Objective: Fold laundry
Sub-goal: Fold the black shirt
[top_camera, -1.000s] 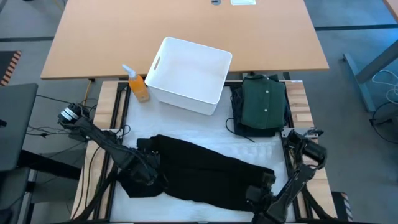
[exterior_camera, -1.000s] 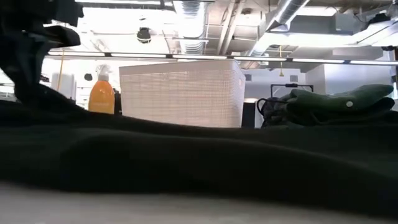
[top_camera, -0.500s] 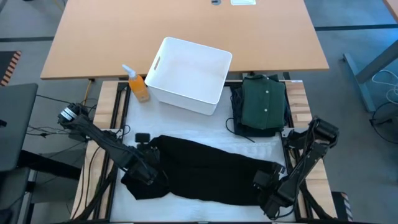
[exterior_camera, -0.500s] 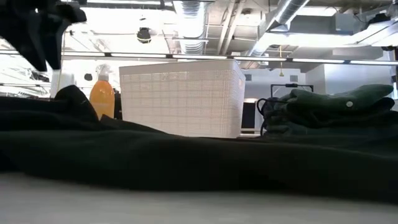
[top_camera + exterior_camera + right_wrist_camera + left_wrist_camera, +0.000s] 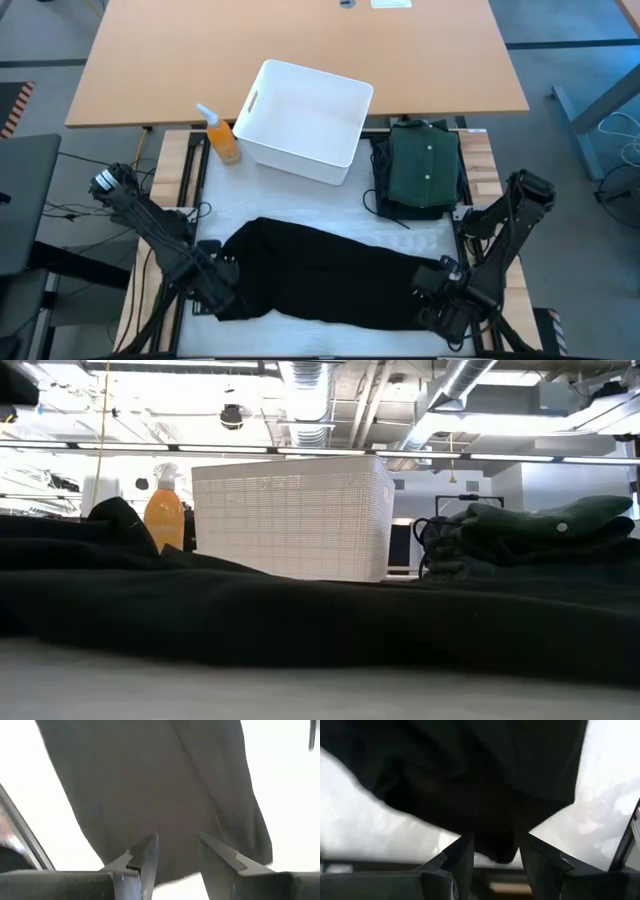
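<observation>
A black garment (image 5: pixel 325 275) of the laundry lies spread flat and slantwise across the white table top (image 5: pixel 300 200), and it spans the lower part of the low view (image 5: pixel 320 620). A folded dark green buttoned shirt (image 5: pixel 425 165) rests on a dark pile at the far right. My left gripper (image 5: pixel 213 287) hovers open over the garment's left end (image 5: pixel 490 795), fingers pointing down. My right gripper (image 5: pixel 442 300) hovers open over the garment's right end (image 5: pixel 160 790). Neither has cloth between its fingers.
A white plastic bin (image 5: pixel 305 120) stands at the far middle of the table, with an orange spray bottle (image 5: pixel 222 138) to its left. A wooden desk (image 5: pixel 300 50) lies beyond. Bare white table top shows between the garment and the bin.
Both grippers have opened, let go of the garment's ends and risen. The left one has drifted toward the table's near left corner, the right one toward the right edge. The garment's raised left end has dropped and now lies slack on the table.
</observation>
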### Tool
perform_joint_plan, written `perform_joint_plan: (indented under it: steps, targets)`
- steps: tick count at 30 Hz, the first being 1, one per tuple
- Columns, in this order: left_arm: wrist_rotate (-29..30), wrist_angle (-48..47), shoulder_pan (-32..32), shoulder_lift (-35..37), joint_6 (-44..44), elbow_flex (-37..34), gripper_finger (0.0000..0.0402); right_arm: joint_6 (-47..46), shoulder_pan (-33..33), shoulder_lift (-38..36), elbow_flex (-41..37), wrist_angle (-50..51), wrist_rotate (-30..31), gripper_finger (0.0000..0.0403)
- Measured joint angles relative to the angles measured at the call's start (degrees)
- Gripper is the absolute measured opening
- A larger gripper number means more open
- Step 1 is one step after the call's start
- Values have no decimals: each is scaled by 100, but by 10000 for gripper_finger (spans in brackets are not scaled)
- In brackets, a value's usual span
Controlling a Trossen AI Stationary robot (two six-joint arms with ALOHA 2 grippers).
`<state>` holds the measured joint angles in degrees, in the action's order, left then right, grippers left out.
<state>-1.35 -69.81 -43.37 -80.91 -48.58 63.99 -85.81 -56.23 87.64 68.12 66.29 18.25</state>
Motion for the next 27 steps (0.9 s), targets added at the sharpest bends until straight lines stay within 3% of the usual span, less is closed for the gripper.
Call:
perform_joint_plan:
  steps: [2,4,10,15,19,23,27]
  targets:
    - [140,507,-120,1,-98,-313,147,369,41,20,-2,-656,830,161]
    - [225,1126,-167,1,-211,-671,146,1248,214,187,11,-1691,1127,161]
    - [191,2767,-166,1,-176,-1714,146,3463,853,1237,2,-4299,900,142]
    - [57,3150,-166,1,-214,-2162,143,4156,1189,2026,0,-5796,418,110]
    - [20,3206,-175,2,-186,-2221,97,4122,1270,2281,2,-6253,124,79]
    - [14,3246,-205,3,-51,-2221,15,3526,1090,2331,2,-5632,130,46]
    - [49,3238,-313,3,-13,-2221,4,2718,806,2329,-2,-4856,115,19]
